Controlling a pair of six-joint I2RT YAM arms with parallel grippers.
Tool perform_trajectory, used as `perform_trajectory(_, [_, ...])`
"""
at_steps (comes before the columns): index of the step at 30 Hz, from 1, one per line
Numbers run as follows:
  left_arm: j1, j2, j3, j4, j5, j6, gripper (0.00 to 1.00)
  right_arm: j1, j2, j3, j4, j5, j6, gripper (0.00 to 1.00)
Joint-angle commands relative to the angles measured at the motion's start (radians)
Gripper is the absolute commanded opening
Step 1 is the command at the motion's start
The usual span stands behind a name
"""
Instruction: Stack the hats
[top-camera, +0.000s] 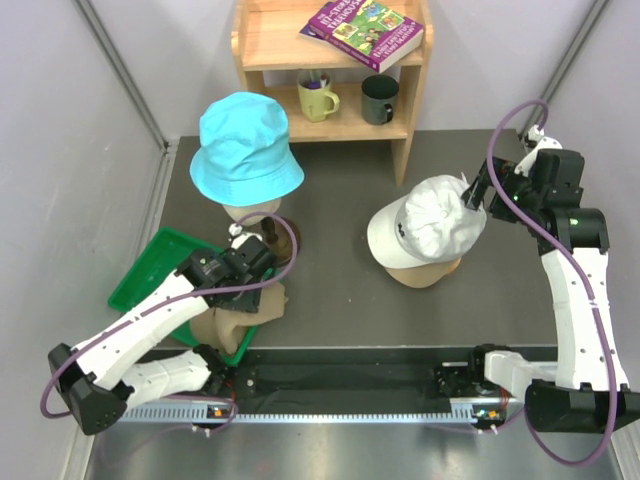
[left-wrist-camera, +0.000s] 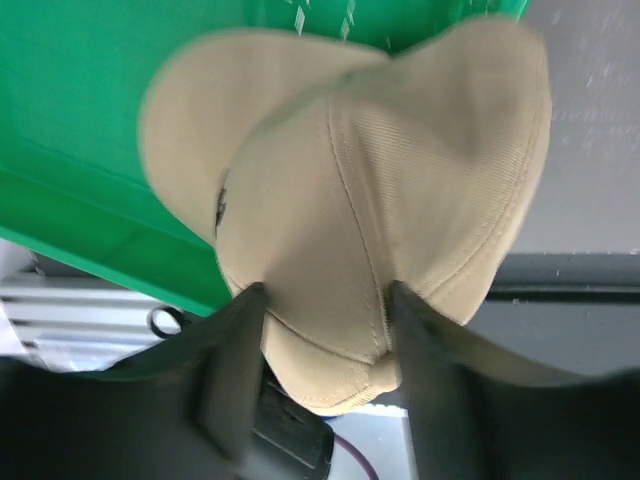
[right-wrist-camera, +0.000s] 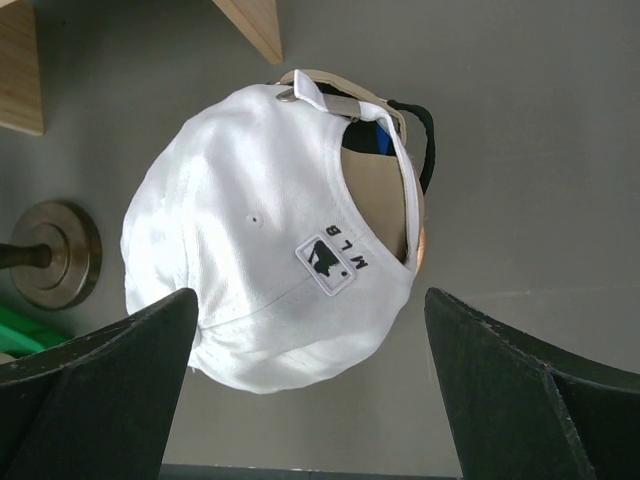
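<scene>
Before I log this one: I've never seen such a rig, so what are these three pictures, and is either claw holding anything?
The overhead view shows two robot arms bolted at a table's near edge. The other two pictures come from cameras on their wrists. The left gripper has its two fingers on either side of a tan cap's crown, over a green tray; whether it grips yet is unclear. The right gripper is wide open, behind a white cap that tops a stack of caps. A cyan bucket hat sits on a mannequin head. Behind stands a wooden shelf with mugs and a book.
</scene>
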Motion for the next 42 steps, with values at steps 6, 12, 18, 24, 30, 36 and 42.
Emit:
perform_trajectory(6, [0.000,-0.010,-0.015,0.058,0.097,-0.079,0.00,-0.005,-0.022,0.052,0.007,0.011,-0.001,0.95])
perform_trajectory(12, [0.000,0.014,0.190,0.086,0.141,-0.129,0.00,-0.003,-0.038,0.034,0.036,-0.078,0.042,0.93])
perform_trajectory(18, [0.000,-0.029,0.319,0.198,0.216,-0.278,0.00,0.132,-0.124,-0.075,0.270,-0.236,0.196,0.91])
perform_trajectory(24, [0.001,-0.110,0.254,0.398,0.346,-0.471,0.00,0.400,-0.213,-0.192,0.541,-0.265,0.305,0.92])
perform_trajectory(30, [0.001,-0.175,0.157,0.593,0.454,-0.571,0.00,0.517,-0.245,-0.325,0.647,-0.368,0.369,0.92])
perform_trajectory(36, [0.001,-0.214,0.132,0.682,0.488,-0.653,0.00,0.646,-0.250,-0.414,0.790,-0.386,0.372,0.94])
perform_trajectory(42, [0.001,-0.233,0.134,0.707,0.509,-0.706,0.00,0.673,-0.291,-0.476,0.832,-0.313,0.337,0.96])
